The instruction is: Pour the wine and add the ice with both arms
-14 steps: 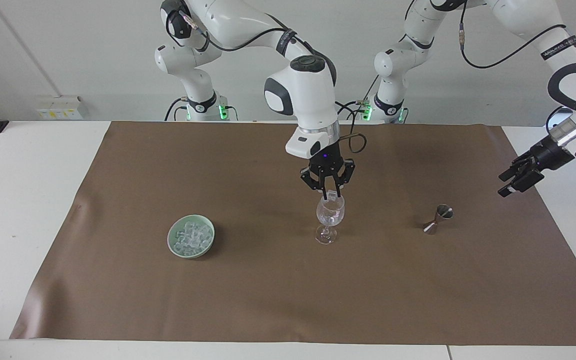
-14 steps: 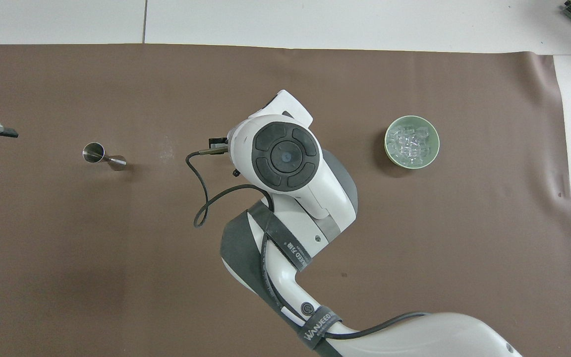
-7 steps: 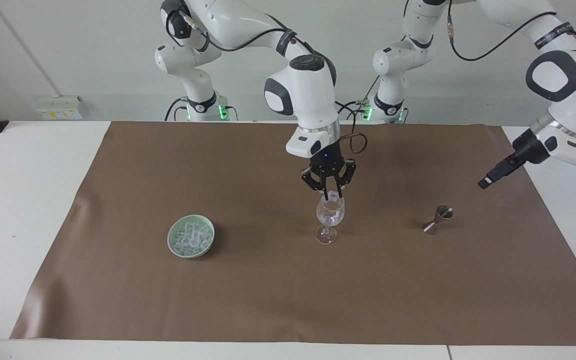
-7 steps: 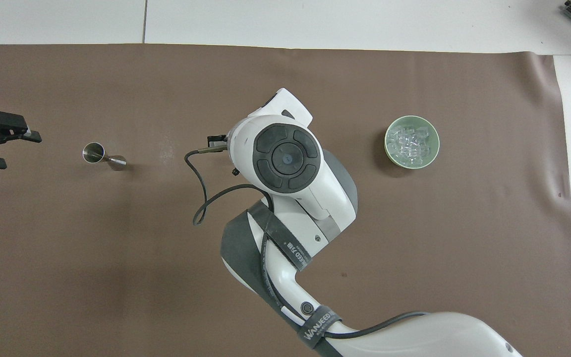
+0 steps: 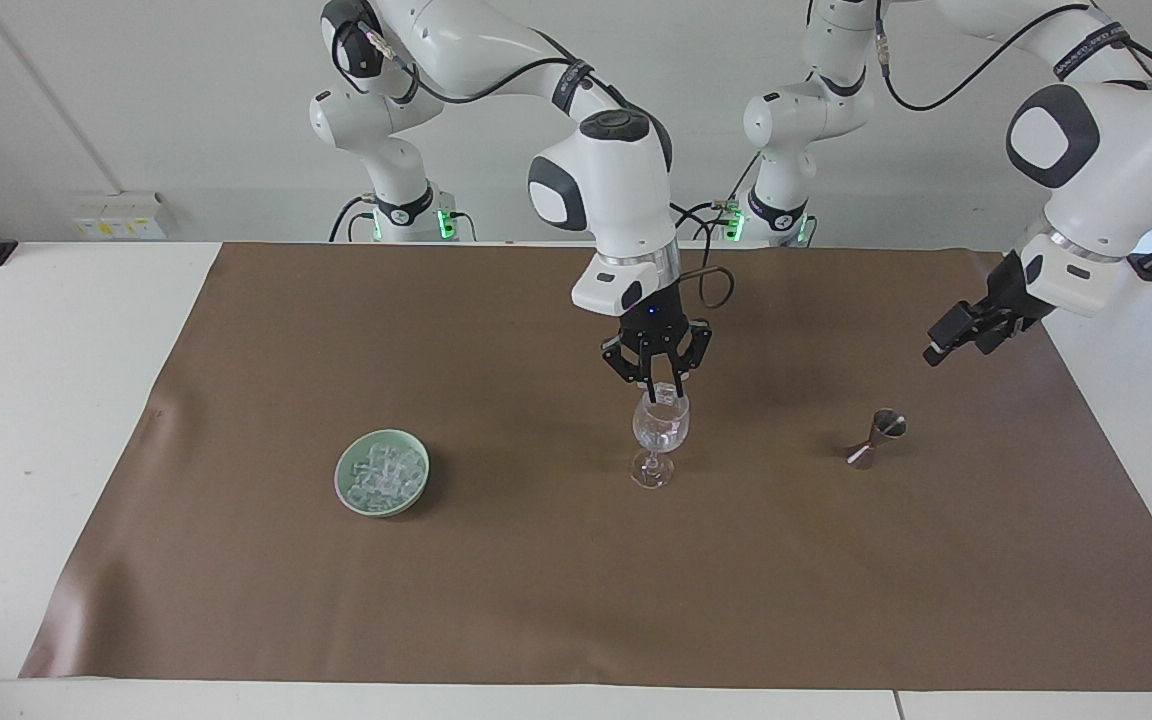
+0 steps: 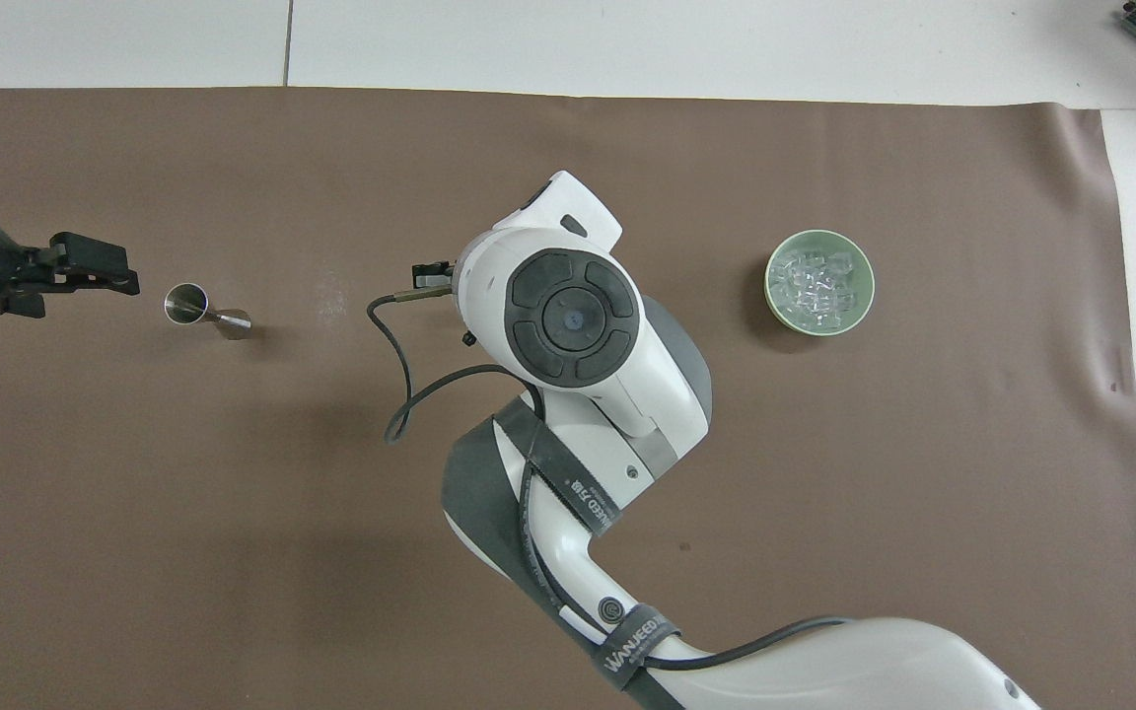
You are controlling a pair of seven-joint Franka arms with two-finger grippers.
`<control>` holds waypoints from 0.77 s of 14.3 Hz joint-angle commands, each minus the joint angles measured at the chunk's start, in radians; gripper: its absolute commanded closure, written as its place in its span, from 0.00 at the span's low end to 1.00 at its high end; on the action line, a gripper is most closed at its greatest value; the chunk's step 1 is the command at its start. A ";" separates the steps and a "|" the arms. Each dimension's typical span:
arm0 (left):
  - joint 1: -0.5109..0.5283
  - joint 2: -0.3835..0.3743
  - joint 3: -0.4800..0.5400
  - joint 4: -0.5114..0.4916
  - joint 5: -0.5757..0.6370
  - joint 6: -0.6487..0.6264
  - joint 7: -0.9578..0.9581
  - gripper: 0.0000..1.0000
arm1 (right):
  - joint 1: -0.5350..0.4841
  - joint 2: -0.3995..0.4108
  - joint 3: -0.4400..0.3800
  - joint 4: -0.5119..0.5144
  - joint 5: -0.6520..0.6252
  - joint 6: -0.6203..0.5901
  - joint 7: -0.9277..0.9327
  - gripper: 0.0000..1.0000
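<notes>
Overhead view: ice (image 6: 817,284) heaped in green bowl (image 6: 859,311); jigger (image 6: 195,308) stands upright.

White bench (image 5: 56,400), spread with a brown mat (image 5: 536,580), bearing a green bowl (image 5: 344,494) of ice (image 5: 382,474) toward the right arm's end, an upright stemmed wine glass (image 5: 660,432) mid-mat, and a steel jigger (image 5: 876,437) standing upright toward the left arm's end.

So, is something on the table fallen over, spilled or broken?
No: the metal jigger near the left arm's end stands upright on the brown mat. The wine glass stands upright; no spill shows.
</notes>
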 commanded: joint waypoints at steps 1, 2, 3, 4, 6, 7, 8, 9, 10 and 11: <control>-0.028 -0.050 0.016 -0.002 0.032 -0.045 0.072 0.00 | -0.010 0.020 0.009 0.023 -0.028 0.016 0.011 0.78; -0.030 -0.061 0.016 0.002 0.040 -0.069 0.072 0.00 | -0.010 0.020 0.009 0.023 -0.029 0.016 0.011 0.76; -0.032 -0.077 0.014 0.016 0.048 -0.102 0.072 0.00 | -0.010 0.020 0.009 0.023 -0.029 0.016 0.011 0.73; -0.035 -0.085 0.014 0.028 0.057 -0.143 0.072 0.00 | -0.010 0.020 0.009 0.023 -0.029 0.016 0.011 0.72; -0.038 -0.097 0.014 0.056 0.077 -0.207 0.072 0.00 | -0.010 0.020 0.009 0.023 -0.029 0.016 0.011 0.69; -0.038 -0.108 0.013 0.070 0.080 -0.237 0.072 0.00 | -0.010 0.020 0.009 0.023 -0.028 0.016 0.011 0.68; -0.038 -0.113 0.011 0.083 0.089 -0.263 0.072 0.00 | -0.010 0.020 0.009 0.023 -0.029 0.016 0.013 0.66; -0.038 -0.114 0.005 0.099 0.103 -0.292 0.072 0.00 | -0.010 0.020 0.009 0.023 -0.029 0.016 0.011 0.65; -0.038 -0.116 0.002 0.108 0.104 -0.312 0.072 0.00 | -0.010 0.020 0.009 0.023 -0.029 0.016 0.013 0.64; -0.038 -0.119 0.001 0.108 0.092 -0.307 0.066 0.00 | -0.010 0.020 0.009 0.023 -0.029 0.016 0.013 0.63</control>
